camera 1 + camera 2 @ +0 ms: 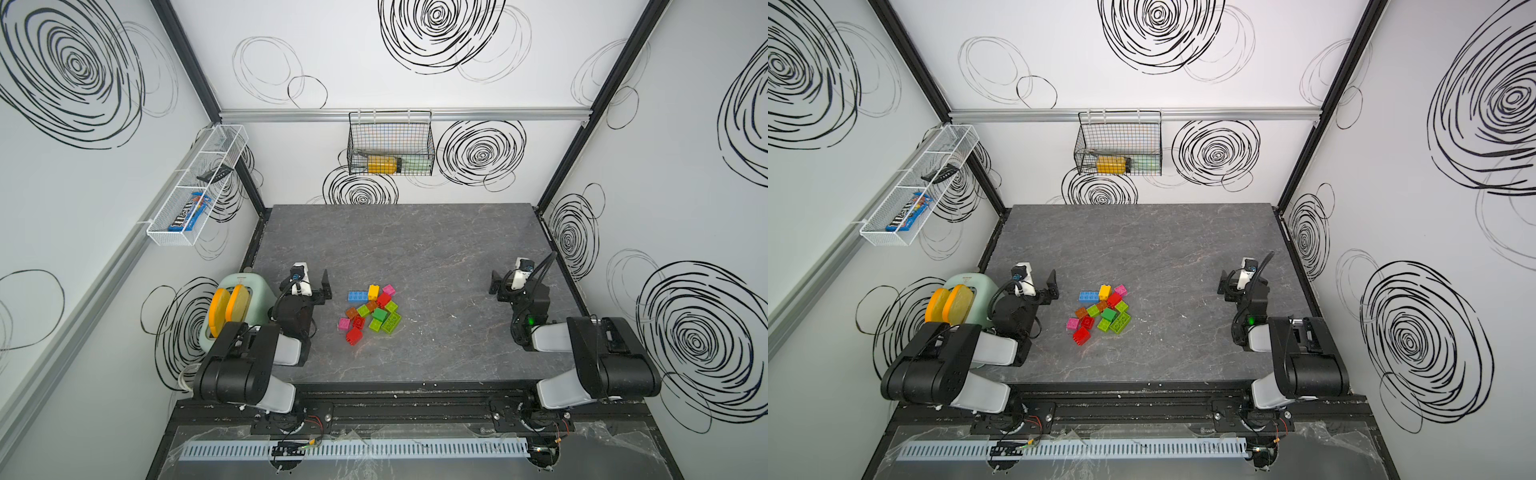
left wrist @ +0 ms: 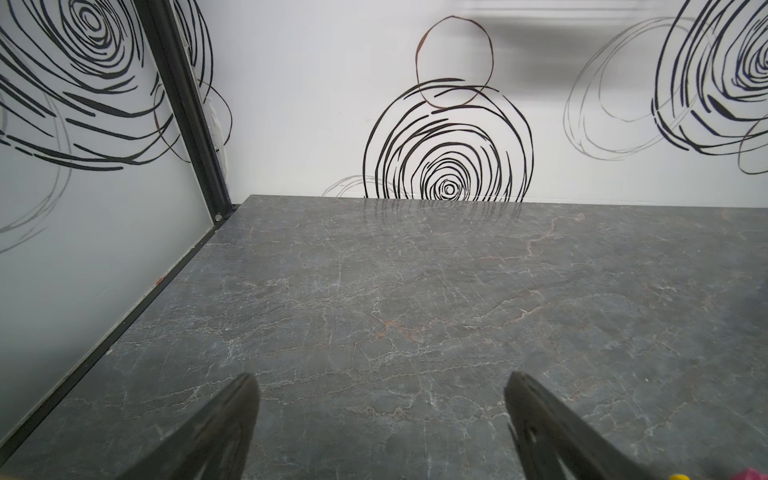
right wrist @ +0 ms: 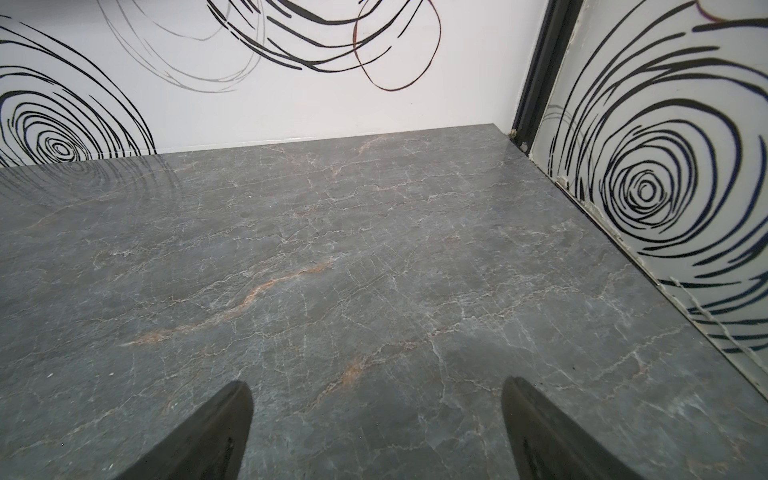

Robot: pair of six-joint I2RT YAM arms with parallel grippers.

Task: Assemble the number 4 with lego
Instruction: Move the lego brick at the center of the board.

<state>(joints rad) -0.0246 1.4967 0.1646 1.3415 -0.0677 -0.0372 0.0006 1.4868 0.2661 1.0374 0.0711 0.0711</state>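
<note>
The lego (image 1: 372, 311) lies as a loose heap of several small bricks on the grey table, seen in both top views (image 1: 1102, 313). A blue brick (image 1: 357, 296) and a yellow one (image 1: 373, 291) sit at its far side. A red brick (image 1: 354, 336) lies at its near side. My left gripper (image 1: 322, 286) hovers just left of the heap, open and empty. My right gripper (image 1: 496, 286) is far to the right, open and empty. Both wrist views show only bare table between the spread fingers (image 2: 245, 403) (image 3: 232, 411); the left wrist view has slivers of a pink brick (image 2: 748, 474) at its edge.
A mint toaster (image 1: 249, 286) with two yellow-orange slices stands at the table's left edge behind my left arm. A black wire basket (image 1: 390, 145) hangs on the back wall. A white mesh shelf (image 1: 195, 187) hangs on the left wall. Walls enclose the table (image 1: 415, 249) on three sides.
</note>
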